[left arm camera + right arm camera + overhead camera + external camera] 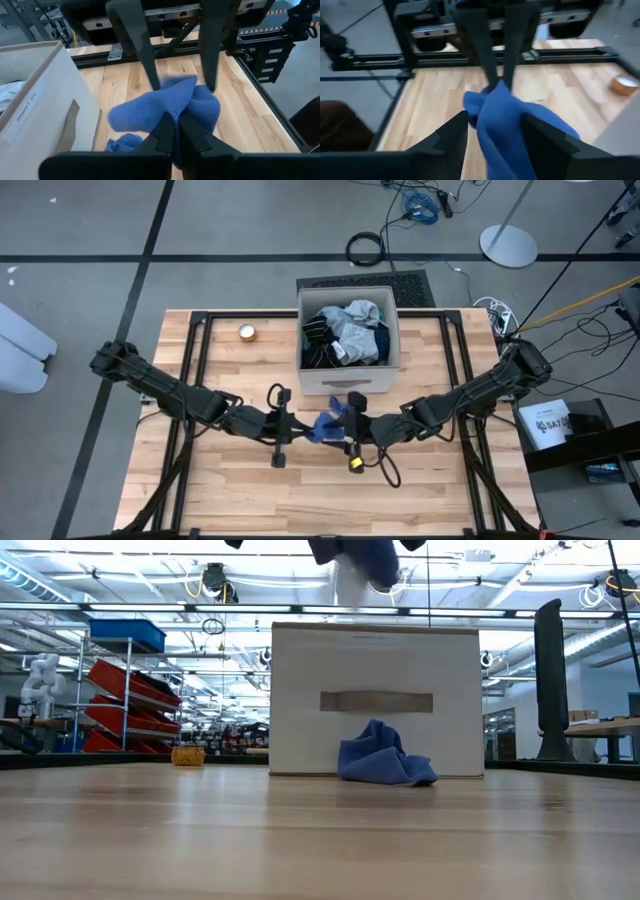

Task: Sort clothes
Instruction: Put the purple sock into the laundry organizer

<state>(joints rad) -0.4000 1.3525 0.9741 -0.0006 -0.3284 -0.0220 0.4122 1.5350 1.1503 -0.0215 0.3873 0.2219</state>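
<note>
A bright blue cloth [325, 428] hangs bunched in the air between my two grippers, in front of the beige box [348, 376]. My left gripper [175, 131] is shut on it from the table's left. My right gripper [495, 137] comes from the right with its fingers partly open on the bundle. A second blue cloth [386, 756] lies crumpled on the table against the box's front wall. In the box lie grey, black and patterned clothes [345, 332]. My left gripper pinches a fold of the blue cloth [176, 111] between its two fingers. The fingers point slightly downward toward the table's right. The cloth is lifted clear of the table. My right gripper has the bunched cloth's thick part [506, 120] between its two fingers, which stand partly open. It points slightly downward toward the table's left, facing my left gripper. The bundle fills the gap; several layers hang there, clear of the table.
A small round tan object [246, 332] sits at the far left of the table. The box stands at the far middle. Bare wood lies on the near half of the table [300, 500]. Cables and a stand's foot lie on the floor beyond the table.
</note>
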